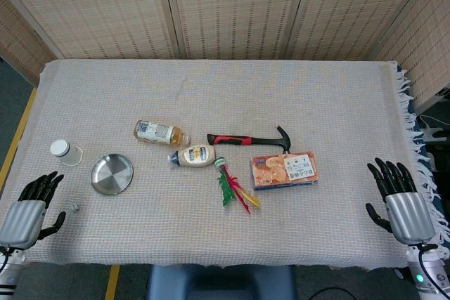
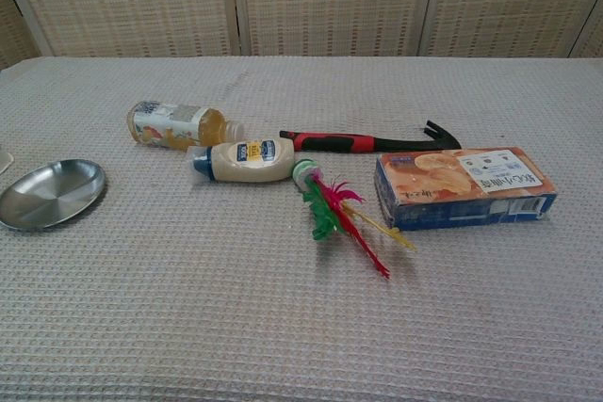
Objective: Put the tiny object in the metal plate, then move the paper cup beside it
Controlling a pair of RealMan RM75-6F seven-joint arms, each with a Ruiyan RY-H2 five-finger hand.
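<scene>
While both of your hands hover over the near corners of the table, neither has hold of anything: your left hand (image 1: 31, 205) hovers at the near left edge with its dark fingers stretched forward and apart, and your right hand (image 1: 402, 198) hovers at the near right edge with its fingers likewise spread and empty. Just beside your left hand, toward the middle, you have the tiny object (image 1: 75, 207) lying on the woven cloth, near the front rim of the metal plate (image 1: 112, 173) but apart from it. Left of the plate and a little farther back, the paper cup (image 1: 65, 151) stands upright. Toward the center you can see a juice bottle (image 1: 159, 132) and a mayonnaise bottle (image 1: 193, 156), both on their sides, a red-handled hammer (image 1: 249, 138), a feathered shuttlecock (image 1: 232, 185) and a biscuit box (image 1: 284, 170).
</scene>
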